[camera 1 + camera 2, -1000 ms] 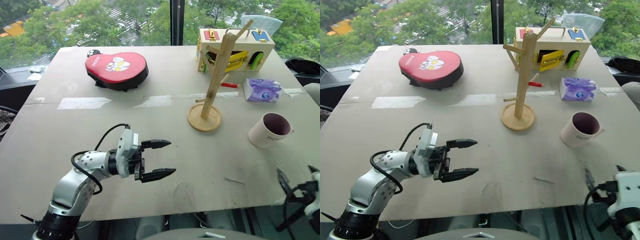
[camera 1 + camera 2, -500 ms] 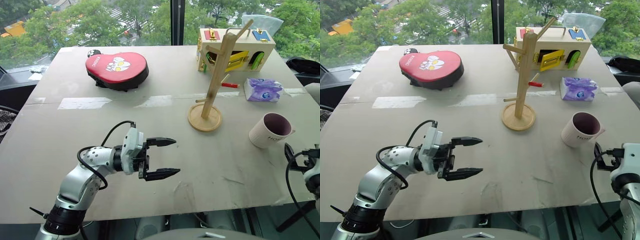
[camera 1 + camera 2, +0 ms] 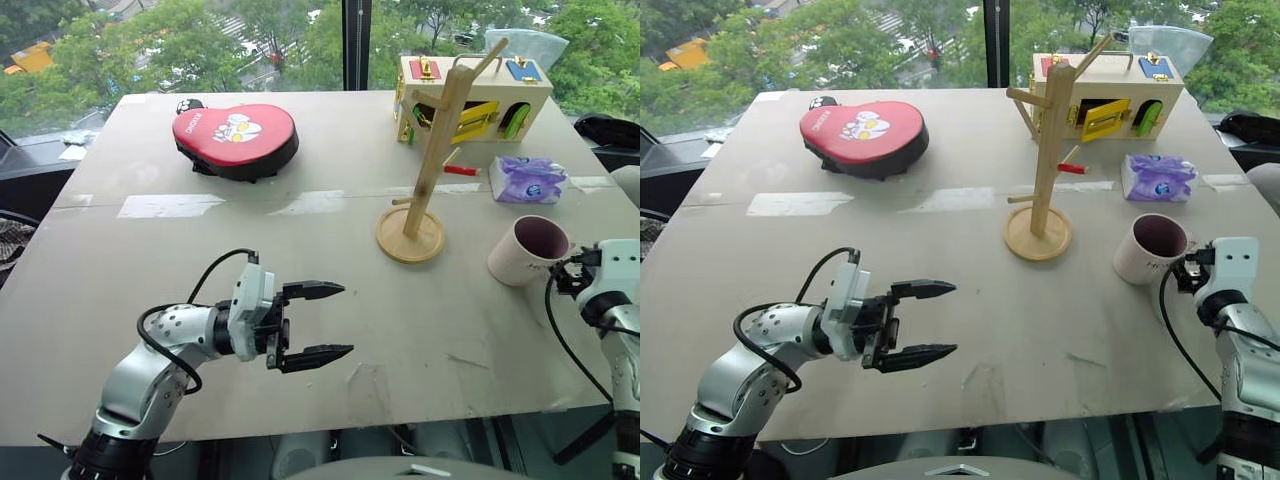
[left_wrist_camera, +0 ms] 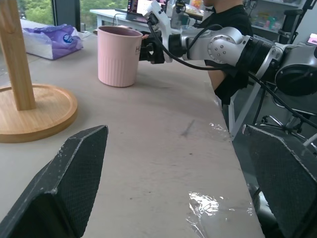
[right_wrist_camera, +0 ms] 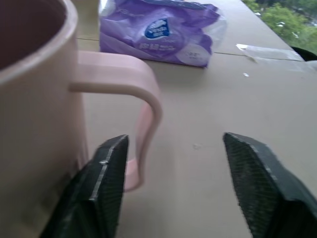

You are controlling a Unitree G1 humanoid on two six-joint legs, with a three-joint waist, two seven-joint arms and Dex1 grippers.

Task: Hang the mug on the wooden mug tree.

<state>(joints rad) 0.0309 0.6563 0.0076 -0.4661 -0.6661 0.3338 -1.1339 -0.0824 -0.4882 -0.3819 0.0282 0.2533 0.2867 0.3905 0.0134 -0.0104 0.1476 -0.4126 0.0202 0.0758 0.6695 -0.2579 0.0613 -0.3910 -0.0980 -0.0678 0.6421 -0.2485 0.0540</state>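
Note:
The mug (image 3: 527, 250), pale pink with a dark maroon inside, stands upright on the table at the right. Its handle (image 5: 143, 99) faces my right gripper (image 3: 570, 276). That gripper is open and level at the handle, one finger (image 5: 106, 183) close against the handle's lower end, the other finger (image 5: 257, 173) well clear of it. The wooden mug tree (image 3: 432, 150) stands on its round base (image 3: 410, 236) just left of the mug, pegs bare. My left gripper (image 3: 344, 320) hovers open and empty over the table's near middle, pointing right.
A red heart-shaped pad (image 3: 235, 138) lies at the back left. A boxy wooden latch toy (image 3: 475, 95) and a purple tissue pack (image 3: 527, 180) sit behind the tree and the mug. A person in black (image 4: 229, 47) stands past the table's right edge.
My right gripper has come forward from the table's near right edge up to the mug's handle. The mug has shifted slightly toward the tree. The left arm has stayed put.

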